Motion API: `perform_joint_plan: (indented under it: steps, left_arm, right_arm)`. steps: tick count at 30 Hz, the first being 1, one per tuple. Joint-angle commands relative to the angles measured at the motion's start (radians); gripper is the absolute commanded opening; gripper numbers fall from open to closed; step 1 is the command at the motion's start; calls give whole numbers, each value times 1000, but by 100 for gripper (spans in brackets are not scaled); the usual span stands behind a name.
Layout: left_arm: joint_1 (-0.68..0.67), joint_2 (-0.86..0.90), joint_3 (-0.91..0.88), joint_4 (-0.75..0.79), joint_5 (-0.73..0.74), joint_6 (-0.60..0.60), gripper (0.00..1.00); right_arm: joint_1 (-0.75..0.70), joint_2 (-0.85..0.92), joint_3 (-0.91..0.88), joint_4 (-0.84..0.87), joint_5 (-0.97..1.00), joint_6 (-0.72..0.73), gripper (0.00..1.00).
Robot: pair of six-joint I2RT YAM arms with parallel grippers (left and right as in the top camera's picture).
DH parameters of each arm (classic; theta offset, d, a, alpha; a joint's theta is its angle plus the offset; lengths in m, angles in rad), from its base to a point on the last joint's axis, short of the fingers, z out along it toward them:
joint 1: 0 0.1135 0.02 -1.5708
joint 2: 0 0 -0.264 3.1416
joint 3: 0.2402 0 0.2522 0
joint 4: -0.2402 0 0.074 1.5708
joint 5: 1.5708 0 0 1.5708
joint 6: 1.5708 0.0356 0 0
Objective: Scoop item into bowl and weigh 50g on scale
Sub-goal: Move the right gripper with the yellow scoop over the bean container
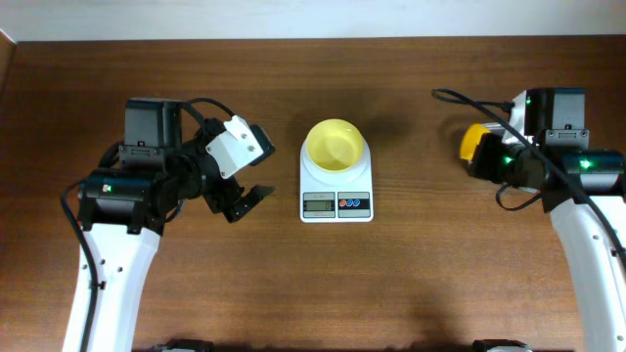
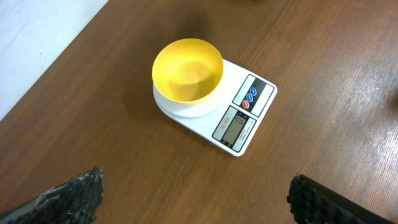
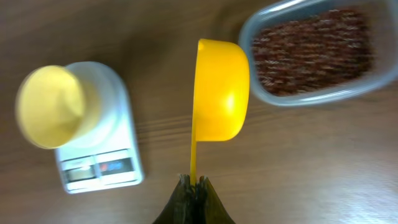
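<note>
The pale-yellow bowl (image 1: pixel 336 145) stands on the white scale (image 1: pixel 336 204) at the table's middle, and no beans show in it. The left wrist view shows this bowl (image 2: pixel 187 70) and scale (image 2: pixel 245 118) ahead of my left gripper (image 2: pixel 196 199), which is open and empty over bare wood. Left of the scale, that left gripper (image 1: pixel 249 203) hovers. My right gripper (image 3: pixel 194 183) is shut on the thin handle of a yellow scoop (image 3: pixel 221 90). The scoop's cup lies beside a clear tub (image 3: pixel 311 98) of red-brown beans (image 3: pixel 311 43). In the overhead view the scoop (image 1: pixel 473 142) shows at the right arm; the tub is hidden.
The right wrist view shows the bowl (image 3: pixel 50 106) and scale (image 3: pixel 99 165) to the scoop's left. Both arms stand along the table's sides, the left arm (image 1: pixel 147 156) and the right arm (image 1: pixel 558 147). Bare wood lies in front of the scale.
</note>
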Motion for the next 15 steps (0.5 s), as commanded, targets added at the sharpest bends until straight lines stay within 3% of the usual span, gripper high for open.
perform_joint_plan:
  steps: [1, 8, 15]
  left_arm:
    - [-2, -6, 15, 0, 0, -10, 99]
    - [-2, -6, 15, 0, 0, -10, 99]
    - [-2, -6, 15, 0, 0, -10, 99]
  right_arm:
    - [-2, -8, 23, -16, 200, 7, 4]
    - [-2, 99, 23, -6, 465, -24, 4]
    - [-3, 298, 23, 149, 486, -50, 4]
